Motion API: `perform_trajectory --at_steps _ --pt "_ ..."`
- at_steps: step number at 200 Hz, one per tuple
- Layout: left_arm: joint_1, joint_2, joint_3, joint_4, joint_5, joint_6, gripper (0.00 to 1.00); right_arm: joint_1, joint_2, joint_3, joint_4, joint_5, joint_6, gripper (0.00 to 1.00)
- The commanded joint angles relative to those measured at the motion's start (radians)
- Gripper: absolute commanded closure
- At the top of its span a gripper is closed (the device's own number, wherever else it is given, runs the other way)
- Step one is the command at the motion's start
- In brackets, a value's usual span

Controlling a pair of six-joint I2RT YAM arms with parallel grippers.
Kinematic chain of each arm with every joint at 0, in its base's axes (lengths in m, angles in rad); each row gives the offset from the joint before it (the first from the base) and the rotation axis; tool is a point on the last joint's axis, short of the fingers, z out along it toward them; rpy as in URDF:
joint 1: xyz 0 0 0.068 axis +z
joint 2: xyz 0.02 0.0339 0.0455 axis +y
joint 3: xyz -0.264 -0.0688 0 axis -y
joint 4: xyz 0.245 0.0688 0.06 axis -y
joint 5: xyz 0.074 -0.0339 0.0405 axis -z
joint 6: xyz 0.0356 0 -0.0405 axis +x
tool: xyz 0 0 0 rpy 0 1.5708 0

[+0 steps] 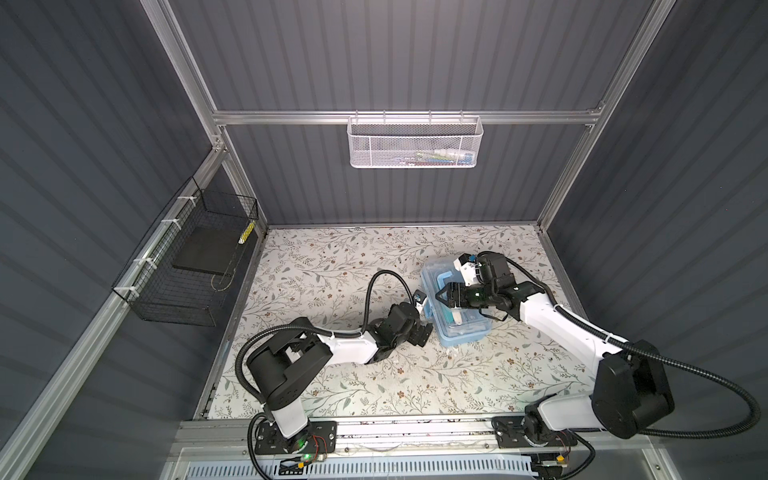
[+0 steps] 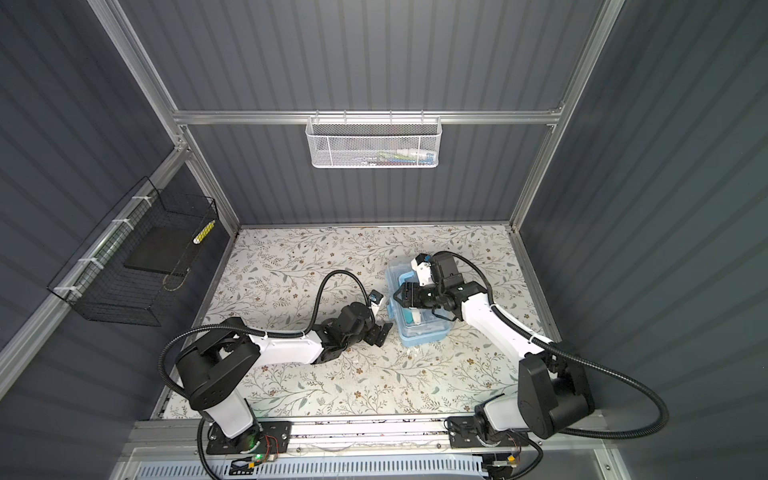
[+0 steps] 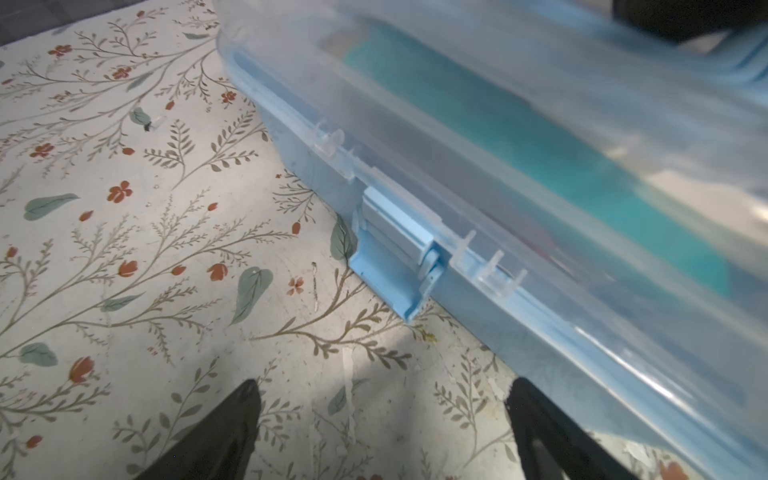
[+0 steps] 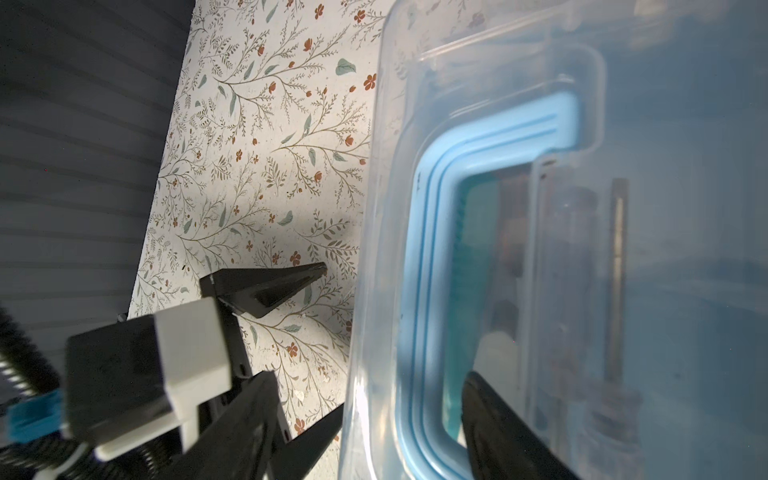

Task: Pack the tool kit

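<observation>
Latching tool kit (image 1: 465,332): lid (image 3: 540,124) down, latch (image 3: 390,266) looks unclipped.
Left pincer (image 3: 382,382) wide, right pincer (image 1: 441,297) wide over lid; press latch squarely.

Quick rundown from my feed: in both top views the tool kit (image 1: 461,334) sits on the table (image 1: 332,270) a bit right of centre, with its long side running roughly up and down the frame. My left gripper (image 1: 424,332) is low, just beside the kit's lower left edge, on the latch (image 3: 390,257) side. My right gripper (image 1: 441,296) is over the lid (image 3: 498,124), near the handle (image 4: 436,270), which lies flat on top. The mesh basket (image 1: 374,145) hangs on the back rail (image 1: 291,117) at upper centre, with small items (image 1: 440,157) in its right end. The wire basket (image 1: 166,299) hangs at mid left and has a flat pad (image 1: 203,249) inside.
</observation>
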Motion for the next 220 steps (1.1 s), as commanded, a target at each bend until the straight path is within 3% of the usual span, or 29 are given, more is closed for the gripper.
perform_trajectory --at_steps 1,96,220 --pt "0.01 0.059 0.027 0.027 0.044 0.037 0.07 -0.002 0.033 0.01 -0.023 0.026 0.008 0.26" --pt "0.011 0.172 0.048 0.184 -0.025 0.026 0.07 -0.003 0.072 0.037 -0.013 -0.006 0.01 0.25" --pt "0.011 0.275 0.091 0.307 -0.297 0.026 0.06 -0.004 0.055 0.028 -0.047 0.01 0.013 0.25"
